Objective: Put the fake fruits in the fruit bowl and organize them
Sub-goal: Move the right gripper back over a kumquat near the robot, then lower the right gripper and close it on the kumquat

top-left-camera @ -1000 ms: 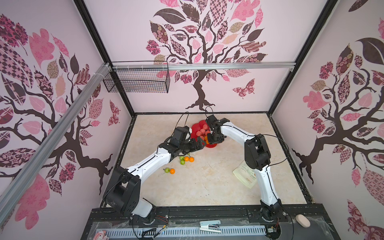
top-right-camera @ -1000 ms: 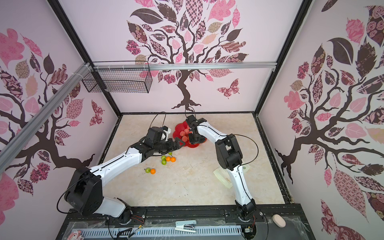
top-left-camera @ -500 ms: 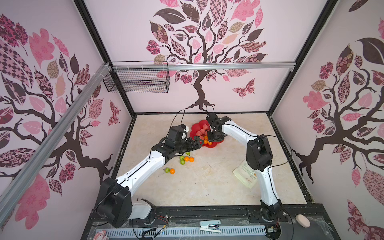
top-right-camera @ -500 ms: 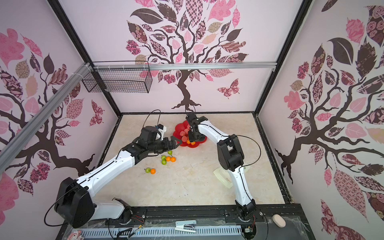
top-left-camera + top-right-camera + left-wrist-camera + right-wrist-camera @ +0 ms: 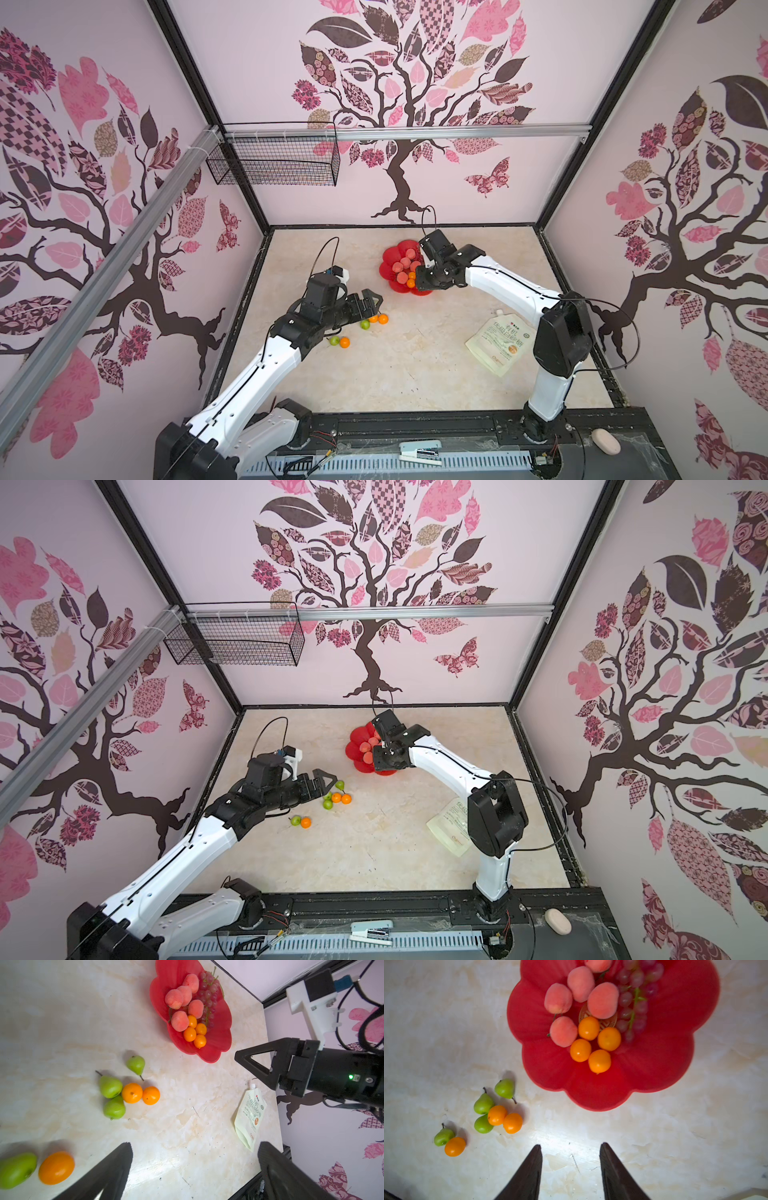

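The marble tabletop (image 5: 415, 374) fills the cell floor, and a black wire basket (image 5: 274, 166) hangs on the back wall above it. The right arm (image 5: 511, 286) rises from the near right. Its elbow stands over the cream pouch (image 5: 500, 338) and hides part of it in a top view, while its wrist covers the right side of the fruit bowl (image 5: 388, 266), which sits mid-table toward the back. The left arm (image 5: 266, 361) stretches low from the near left. The right wrist view uncovers the bowl's contents: peaches (image 5: 602, 1000), a grape bunch (image 5: 633, 1001), four oranges (image 5: 609, 1039) and a partly covered gold emblem (image 5: 604, 1022). The right gripper (image 5: 571, 1145) points down at bare table just before the bowl, jaws apart and empty. The left gripper (image 5: 195, 1147) is spread wide, holding nothing, near three loose pears (image 5: 111, 1086) touching two loose oranges (image 5: 132, 1093). A lone pear (image 5: 443, 1136) touches a lone orange (image 5: 455, 1146) nearer the front.
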Robot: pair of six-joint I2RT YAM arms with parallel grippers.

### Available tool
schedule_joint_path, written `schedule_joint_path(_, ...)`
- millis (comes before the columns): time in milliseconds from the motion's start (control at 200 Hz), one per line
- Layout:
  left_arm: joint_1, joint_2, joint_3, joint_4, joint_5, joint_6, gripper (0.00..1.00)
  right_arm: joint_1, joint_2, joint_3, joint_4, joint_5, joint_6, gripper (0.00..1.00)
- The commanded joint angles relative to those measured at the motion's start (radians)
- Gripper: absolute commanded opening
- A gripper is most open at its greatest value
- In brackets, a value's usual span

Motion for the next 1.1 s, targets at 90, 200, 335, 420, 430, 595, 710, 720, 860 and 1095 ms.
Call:
schedule_joint_path(90,0.03,-0.139,-0.122,-0.069,-0.01,-0.05,0.98,0.108,-0.019,-0.015,0.018,-0.005,-0.022,0.48)
schedule_joint_path(200,0.053,-0.191,-0.169,-0.082,-0.003,-0.08,0.98,0.165,0.028,0.008,0.015,-0.009,-0.051,0.48)
schedule_joint_path(335,0.091,-0.233,-0.204,-0.093,0.015,-0.104,0.98,0.224,0.118,0.071,-0.013,-0.016,-0.087,0.48)
schedule_joint_path(420,0.123,-0.242,-0.217,-0.092,0.04,-0.113,0.98,0.239,0.182,0.117,-0.034,-0.013,-0.09,0.48)
schedule_joint_path(430,0.128,-0.244,-0.218,-0.091,0.044,-0.114,0.98,0.239,0.186,0.121,-0.036,-0.016,-0.092,0.48)
schedule_joint_path(595,0.236,-0.255,-0.253,-0.054,0.146,-0.136,0.98,0.24,0.279,0.174,-0.049,-0.017,-0.093,0.47)
schedule_joint_path(710,0.306,-0.258,-0.272,-0.033,0.213,-0.139,0.98,0.24,0.327,0.204,-0.059,-0.013,-0.103,0.47)
schedule_joint_path(720,0.31,-0.255,-0.271,-0.033,0.215,-0.138,0.98,0.24,0.332,0.208,-0.061,-0.012,-0.103,0.47)
schedule_joint_path(860,0.34,-0.247,-0.272,-0.034,0.238,-0.121,0.98,0.241,0.375,0.243,-0.074,0.0,-0.11,0.47)
schedule_joint_path(1095,0.343,-0.242,-0.282,-0.022,0.245,-0.122,0.98,0.24,0.428,0.287,-0.094,0.024,-0.118,0.47)
